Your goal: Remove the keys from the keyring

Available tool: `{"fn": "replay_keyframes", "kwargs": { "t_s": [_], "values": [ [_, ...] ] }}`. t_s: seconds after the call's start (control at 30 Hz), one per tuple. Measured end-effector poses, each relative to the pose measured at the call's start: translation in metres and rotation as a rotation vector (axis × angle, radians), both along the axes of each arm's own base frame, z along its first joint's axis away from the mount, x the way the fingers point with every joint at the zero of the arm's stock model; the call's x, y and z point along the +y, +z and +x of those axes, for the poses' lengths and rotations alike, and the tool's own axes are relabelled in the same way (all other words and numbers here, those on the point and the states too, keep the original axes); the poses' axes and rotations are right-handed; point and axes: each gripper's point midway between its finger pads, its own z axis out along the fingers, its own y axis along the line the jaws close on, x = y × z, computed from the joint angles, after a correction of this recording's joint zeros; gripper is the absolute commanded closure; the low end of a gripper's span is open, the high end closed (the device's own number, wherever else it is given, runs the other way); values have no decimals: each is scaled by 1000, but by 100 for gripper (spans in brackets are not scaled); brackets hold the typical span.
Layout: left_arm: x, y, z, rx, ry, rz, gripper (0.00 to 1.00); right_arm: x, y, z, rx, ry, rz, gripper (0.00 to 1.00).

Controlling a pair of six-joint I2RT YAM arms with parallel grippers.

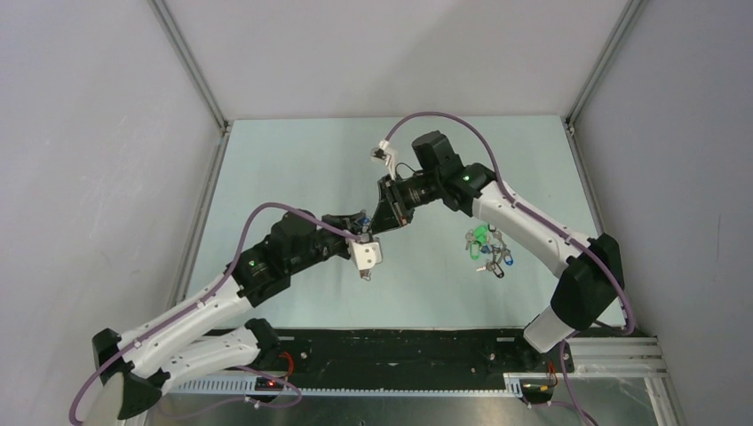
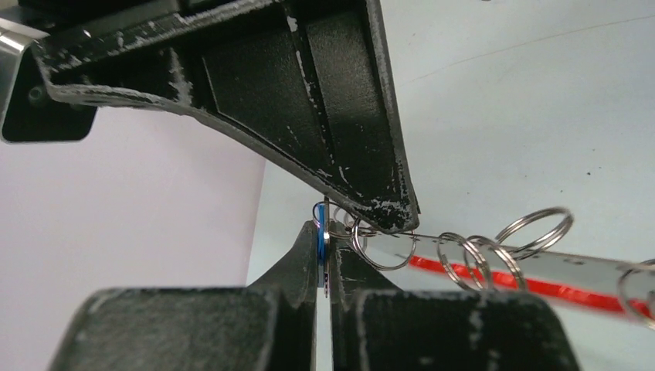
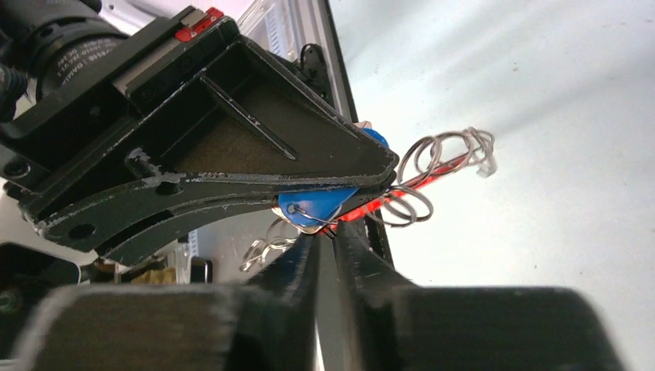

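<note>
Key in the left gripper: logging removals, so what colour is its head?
Blue key head, best seen in the right wrist view.

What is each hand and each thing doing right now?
left hand: shut on the blue key.
right hand: starting to open at the keyring.
blue key: pinched; cannot tell if it is off the keyring.
keyring: held in the air, small rings strung on it.
loose keys: heaped on the table, off the keyring.
</note>
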Motion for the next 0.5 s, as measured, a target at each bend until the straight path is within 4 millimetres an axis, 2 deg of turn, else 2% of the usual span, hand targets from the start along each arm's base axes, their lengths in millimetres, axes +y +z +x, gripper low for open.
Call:
{"fn": "replay_keyframes", "kwargs": {
  "t_s": [0.07, 0.13, 0.37, 0.5],
  "values": [
    [-4, 0, 1, 1, 1, -5, 100, -3, 0, 3, -23, -23, 7, 68],
    [-8, -1, 2, 7, -1, -12, 100, -9, 0, 6, -52, -49, 8, 66],
    [-17, -12, 1, 58, -1, -14, 100, -39, 19, 23, -237, -174, 49, 64],
    [-18, -13, 5, 83, 26, -16, 100, -56, 18, 34, -319, -259, 48, 63]
  ]
}}
